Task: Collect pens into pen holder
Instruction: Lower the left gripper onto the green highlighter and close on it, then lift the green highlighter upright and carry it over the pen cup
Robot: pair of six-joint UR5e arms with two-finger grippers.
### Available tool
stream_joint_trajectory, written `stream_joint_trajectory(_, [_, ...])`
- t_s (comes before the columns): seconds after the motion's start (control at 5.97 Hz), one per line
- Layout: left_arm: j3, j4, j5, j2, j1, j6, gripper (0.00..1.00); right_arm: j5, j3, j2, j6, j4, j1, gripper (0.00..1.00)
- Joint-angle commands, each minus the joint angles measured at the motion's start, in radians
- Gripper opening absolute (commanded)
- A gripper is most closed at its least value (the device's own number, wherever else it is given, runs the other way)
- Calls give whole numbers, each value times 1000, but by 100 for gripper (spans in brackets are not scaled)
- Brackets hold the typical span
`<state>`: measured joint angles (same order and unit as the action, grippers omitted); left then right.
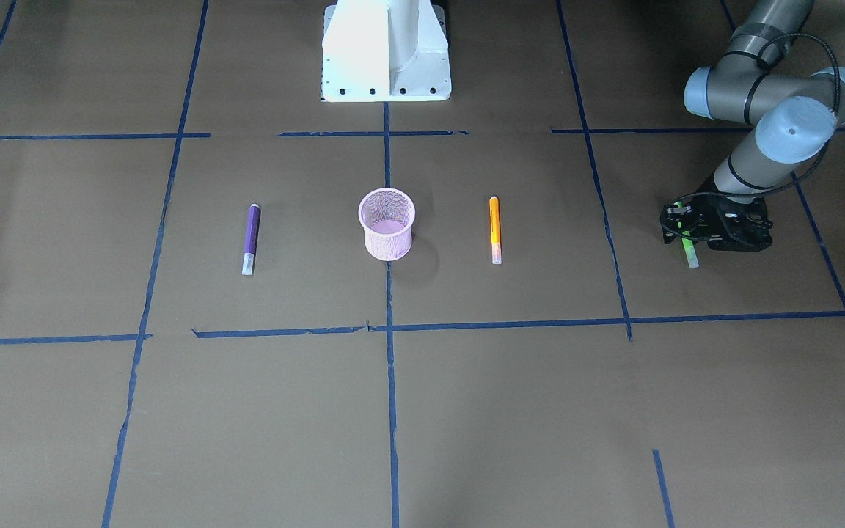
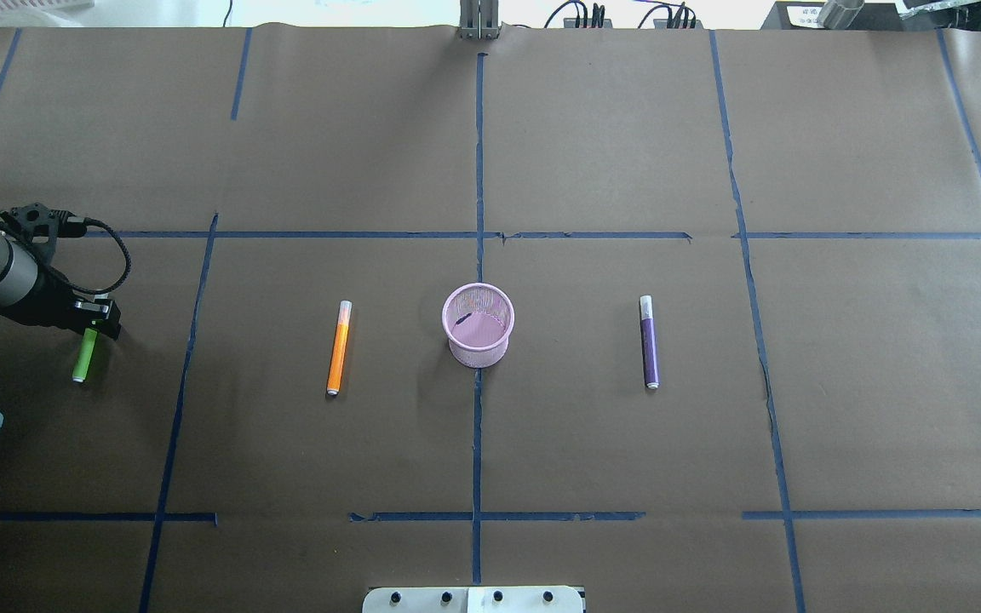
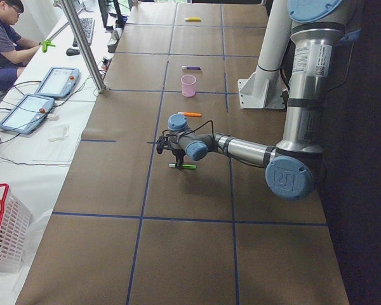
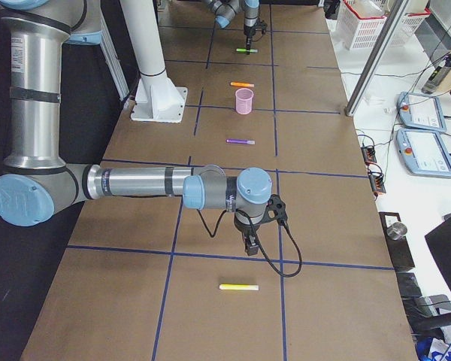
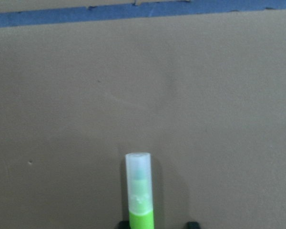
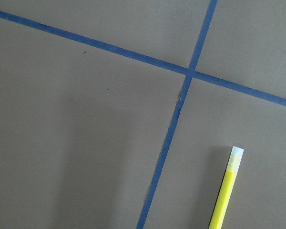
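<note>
the left two-finger gripper (image 2: 92, 328) is hovering low over a lime-green marker-like pen (image 2: 83, 356) at the far left of the brown paper-covered table (image 2: 593, 136). its jaws are appearing parted astride the barrel, not clamping it. the pen is looking light, stiff and smooth, so it is probably pivoting or slipping if pinched at the pale translucent cap; gripping mid-barrel is seeming safer. moving rightward, a slim orange pen (image 2: 338, 347) is lying flat near the small round pink wire-mesh cup (image 2: 478, 349), which is standing upright at the centre, holding no pens. a purple pen (image 2: 649, 342) is lying on its other side. furthest right, a yellow pen (image 4: 238, 286) is lying near the right gripper (image 4: 250, 246); i cannot tell whether that one is wide or narrow.
</note>
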<state>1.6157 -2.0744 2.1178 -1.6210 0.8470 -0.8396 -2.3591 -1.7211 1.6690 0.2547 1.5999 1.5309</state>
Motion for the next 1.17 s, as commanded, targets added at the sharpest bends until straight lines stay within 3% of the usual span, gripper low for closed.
stream_joint_trajectory(0.0, [3,0,-2,-5,1,-4,0,0,0,0,0,0,0,100])
stream_joint_trajectory(0.33, [53,8,-16,-14,4,-10,0,0,-2,0,-2,0,0,100])
stream_joint_trajectory(0.67, [84,14,-97,-42,6,-16,0,0,-2,0,-2,0,0,100])
stream_joint_trajectory(0.84, [111,16,-145,-98,6,-95,0,0,-2,0,-2,0,0,100])
stream_joint_trajectory(1.0, [115,16,-206,-178,1,-312,0,0,-2,0,-2,0,0,100])
